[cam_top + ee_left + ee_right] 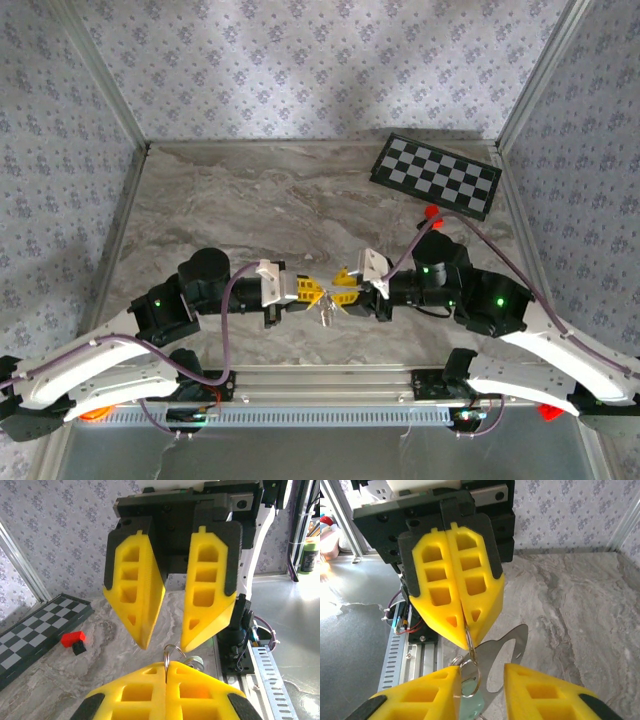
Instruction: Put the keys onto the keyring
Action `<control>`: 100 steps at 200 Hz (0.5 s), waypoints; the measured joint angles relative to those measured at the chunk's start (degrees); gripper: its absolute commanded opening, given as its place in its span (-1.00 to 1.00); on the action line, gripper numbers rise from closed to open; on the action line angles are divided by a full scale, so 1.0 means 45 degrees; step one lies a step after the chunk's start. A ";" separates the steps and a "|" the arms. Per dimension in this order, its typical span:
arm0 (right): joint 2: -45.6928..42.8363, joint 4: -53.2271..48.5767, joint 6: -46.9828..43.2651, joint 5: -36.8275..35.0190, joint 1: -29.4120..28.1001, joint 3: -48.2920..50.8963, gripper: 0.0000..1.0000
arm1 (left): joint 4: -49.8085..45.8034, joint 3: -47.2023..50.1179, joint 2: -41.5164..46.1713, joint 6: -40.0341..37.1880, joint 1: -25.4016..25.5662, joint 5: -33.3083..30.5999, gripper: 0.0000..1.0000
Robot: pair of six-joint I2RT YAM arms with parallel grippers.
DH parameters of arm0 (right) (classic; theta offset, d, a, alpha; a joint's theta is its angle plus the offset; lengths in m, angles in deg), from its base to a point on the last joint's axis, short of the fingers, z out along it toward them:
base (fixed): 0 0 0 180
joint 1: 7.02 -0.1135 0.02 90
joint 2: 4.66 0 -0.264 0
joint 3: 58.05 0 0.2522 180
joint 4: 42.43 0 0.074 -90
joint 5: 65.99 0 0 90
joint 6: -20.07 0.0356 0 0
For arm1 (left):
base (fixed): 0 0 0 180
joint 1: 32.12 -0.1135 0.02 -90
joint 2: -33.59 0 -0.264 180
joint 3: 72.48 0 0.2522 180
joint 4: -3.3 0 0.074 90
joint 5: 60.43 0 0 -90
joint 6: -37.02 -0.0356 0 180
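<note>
Two arms meet nose to nose over the near middle of the marbled desk (pixel 260 200), and from my seat the overhead feed shows their yellow tips almost touching.

My left pincer (pixel 166 674) is clenched. Its two yellow fingers are pressed flat together, and a thin silvery wire loop of the keyring (pixel 470 676) is nipped in the seam between them. On the right wrist feed that same loop comes out of the closed tips and hangs down into a second small ring just below.

My right pincer (pixel 481 672) is released. Its fingers stand apart with a clear gap, and I see no grip on anything. The dangling ring sits in that gap, close to one finger. Whether it brushes the finger, I cannot tell.

The key (pixel 470 707) has a pale mint-green head and hangs under the ring, low between the right fingers. Its lower part is cut off at the frame edge. A flat silvery metal tag (pixel 509 647) with a curved cutout hangs just beside the ring, also within the gap.

On the overhead feed the whole cluster dangles between the two pincers, above the desk.

Farther off, a small red block (pixel 73 638) lies on the desk beside a checkerboard (pixel 436 176) at the far right corner.
</note>
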 measured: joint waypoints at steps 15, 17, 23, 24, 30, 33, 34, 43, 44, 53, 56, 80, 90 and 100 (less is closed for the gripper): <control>0.0117 -0.0005 0.0068 0.0053 0.0073 0.0000 -0.63 | 0.0000 0.0000 0.0005 0.0000 0.0000 0.0000 -1.00; 0.0131 -0.0005 0.0078 0.0058 0.0078 0.0000 -0.64 | 0.0000 0.0000 0.0000 0.0000 0.0000 -0.0005 -1.00; 0.0160 -0.0010 0.0097 0.0063 0.0097 0.0005 -0.68 | 0.0000 0.0000 0.0005 0.0000 0.0000 -0.0005 -1.00; 0.0165 -0.0010 0.0083 0.0063 0.0102 0.0005 -0.69 | 0.0000 0.0000 0.0000 0.0000 0.0000 0.0000 -1.00; 0.0180 -0.0019 0.0097 0.0073 0.0126 0.0005 -0.74 | 0.0000 0.0000 0.0000 0.0000 0.0000 -0.0005 -1.00; 0.0185 -0.0019 0.0063 0.0083 0.0131 0.0005 -0.76 | 0.0000 0.0000 0.0005 0.0000 0.0000 -0.0005 -1.00; 0.0185 -0.0019 0.0083 0.0083 0.0136 0.0005 -0.77 | 0.0000 0.0005 0.0005 0.0000 0.0000 -0.0005 -1.00; 0.0185 -0.0039 0.0121 0.0112 0.0160 0.0005 -0.82 | 0.0000 0.0000 0.0005 0.0000 0.0000 -0.0010 -1.00; 0.0185 -0.0039 0.0117 0.0117 0.0160 0.0005 -0.83 | 0.0000 0.0000 0.0005 0.0000 0.0000 -0.0005 -1.00; 0.0180 -0.0049 0.0087 0.0151 0.0185 0.0005 -0.88 | 0.0000 0.0000 0.0005 0.0000 0.0000 -0.0005 -1.00; 0.0180 -0.0053 0.0126 0.0146 0.0185 0.0005 -0.89 | 0.0000 0.0000 0.0005 0.0000 0.0000 -0.0010 -1.00; 0.0185 -0.0073 0.0136 0.0199 0.0233 0.0005 -0.93 | 0.0000 0.0000 0.0010 0.0000 -0.0010 -0.0010 -1.00; 0.0185 -0.0078 0.0131 0.0248 0.0257 0.0005 -0.93 | 0.0000 0.0000 0.0010 0.0000 -0.0010 -0.0005 -1.00; 0.0199 -0.0078 0.0131 0.0296 0.0282 0.0005 -0.90 | 0.0000 0.0000 0.0010 0.0000 -0.0010 -0.0005 -1.00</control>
